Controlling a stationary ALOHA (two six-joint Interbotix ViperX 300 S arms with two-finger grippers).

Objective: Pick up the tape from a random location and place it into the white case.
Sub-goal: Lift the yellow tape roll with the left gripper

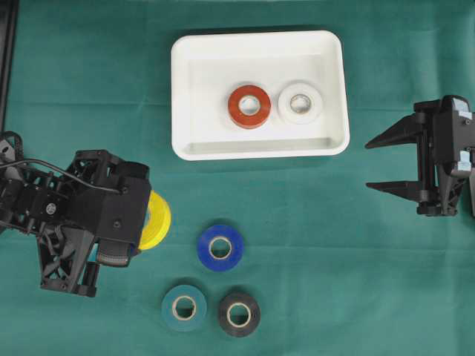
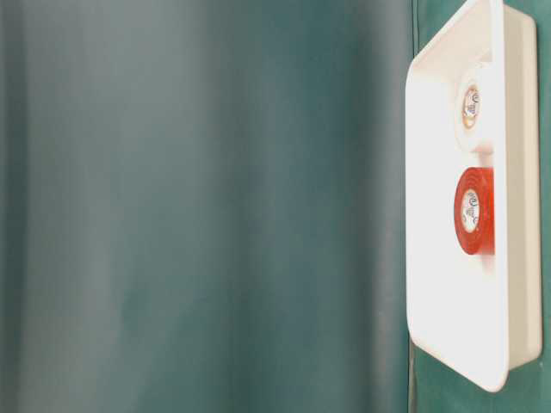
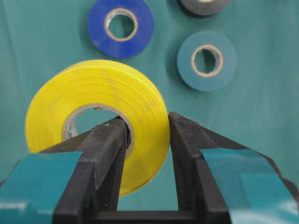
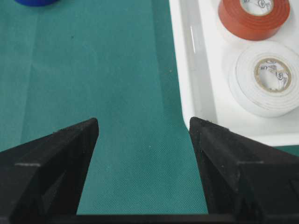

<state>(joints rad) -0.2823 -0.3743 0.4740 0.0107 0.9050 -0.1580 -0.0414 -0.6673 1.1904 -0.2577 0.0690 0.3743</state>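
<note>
My left gripper [image 1: 141, 226] is shut on a yellow tape roll [image 1: 156, 220], held on edge above the green cloth at the left. In the left wrist view one finger sits inside the core of the yellow roll [image 3: 112, 93] and the other presses its outer face; the gripper [image 3: 147, 123] pinches the roll's wall. The white case [image 1: 193, 59] lies at the top centre with a red roll [image 1: 249, 106] and a white roll [image 1: 300, 102] inside. My right gripper [image 1: 382, 165] is open and empty to the right of the case, also seen in the right wrist view [image 4: 144, 128].
A blue roll [image 1: 220, 247], a teal roll [image 1: 183, 307] and a black roll [image 1: 238, 314] lie flat on the cloth below the case. In the left wrist view the blue roll [image 3: 120, 25] and teal roll [image 3: 207, 59] lie beyond the yellow roll. The case rim [image 4: 187, 60] is close to my right gripper.
</note>
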